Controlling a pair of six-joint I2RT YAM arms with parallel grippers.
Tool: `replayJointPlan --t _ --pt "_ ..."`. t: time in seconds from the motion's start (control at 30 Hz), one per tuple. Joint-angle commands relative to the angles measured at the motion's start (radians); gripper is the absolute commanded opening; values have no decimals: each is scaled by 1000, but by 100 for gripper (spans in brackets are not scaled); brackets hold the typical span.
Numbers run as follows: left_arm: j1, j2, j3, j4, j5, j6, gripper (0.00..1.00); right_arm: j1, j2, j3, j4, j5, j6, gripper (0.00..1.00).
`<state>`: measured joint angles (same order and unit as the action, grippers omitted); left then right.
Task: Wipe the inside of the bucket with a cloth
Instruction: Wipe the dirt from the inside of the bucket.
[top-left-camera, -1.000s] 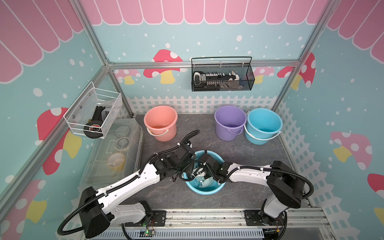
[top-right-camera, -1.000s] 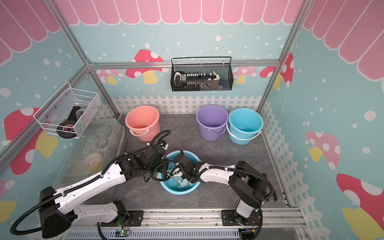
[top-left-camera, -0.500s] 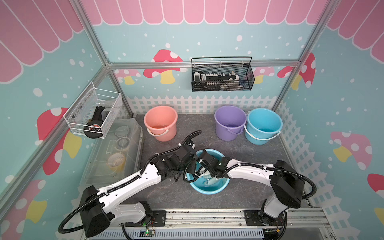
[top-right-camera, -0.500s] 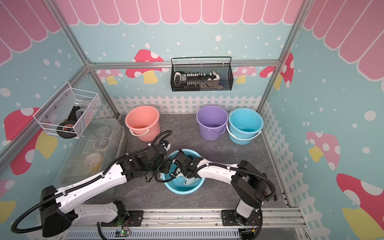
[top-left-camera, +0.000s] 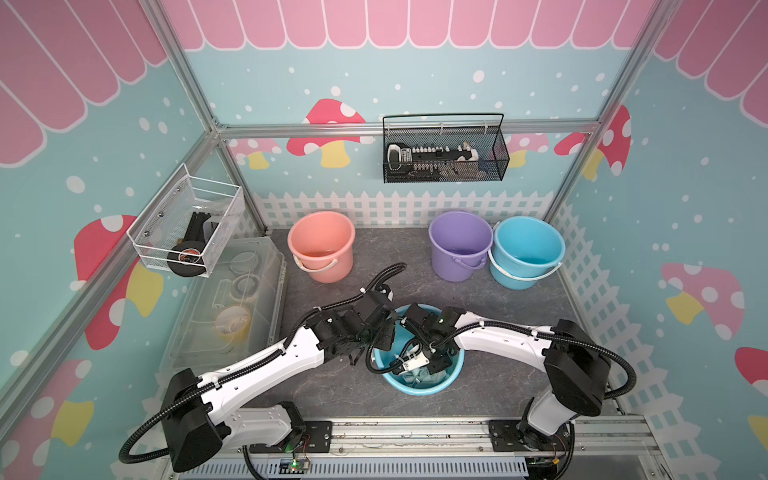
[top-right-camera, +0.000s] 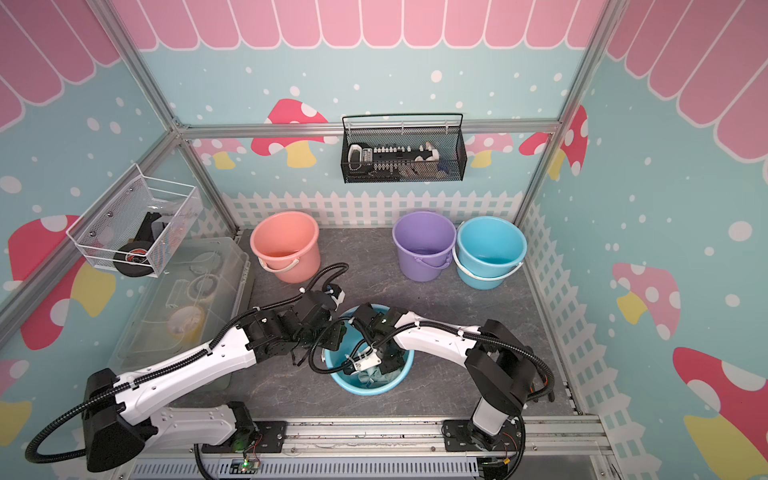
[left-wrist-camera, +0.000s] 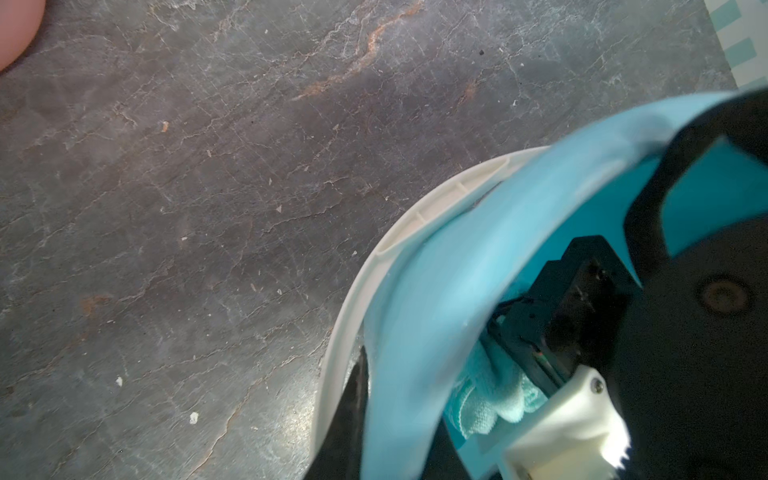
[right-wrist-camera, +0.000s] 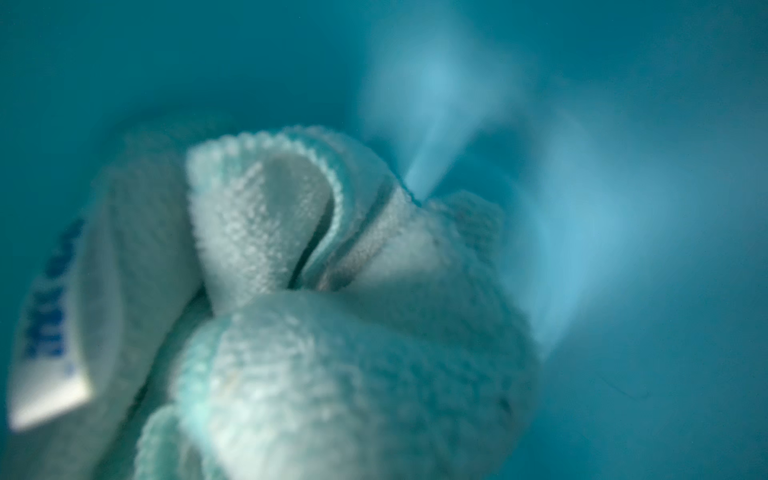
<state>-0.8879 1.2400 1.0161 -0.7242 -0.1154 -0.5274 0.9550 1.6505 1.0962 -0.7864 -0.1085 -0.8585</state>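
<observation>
Should the left gripper lose its narrow pinch on the wall of the bucket, which it has nipped almost fully closed just beside the white handle, the bucket would likely skid or tip under the wiping push. Both wrists crowd the mouth, so a knock is possible. Deep inside, the right gripper is fully closed on the bunched cloth, which could drag free against the wall.
</observation>
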Motion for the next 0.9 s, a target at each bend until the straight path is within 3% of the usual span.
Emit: replayJointPlan --t 0.0,0.13,0.27,0.43,0.57,0.73,0.87 --pt "-6 15 22 38 -2 -12 0 -8 19 -9 74 -256 57 0" --pt "-6 26 28 37 3 -13 0 -14 22 -37 258 -328 107 0" --pt "-6 34 33 38 8 -14 0 -15 11 -88 476 -290 175 0" --pt "-8 39 34 39 8 -16 0 -14 -14 -165 755 -101 221 0" --pt "-8 42 38 38 10 -14 0 3 -33 -203 870 99 168 0" --pt "-9 42 38 39 8 -14 0 41 -31 -204 878 350 22 0" --pt "-9 40 36 39 6 -13 0 54 -10 -157 732 470 -83 0"
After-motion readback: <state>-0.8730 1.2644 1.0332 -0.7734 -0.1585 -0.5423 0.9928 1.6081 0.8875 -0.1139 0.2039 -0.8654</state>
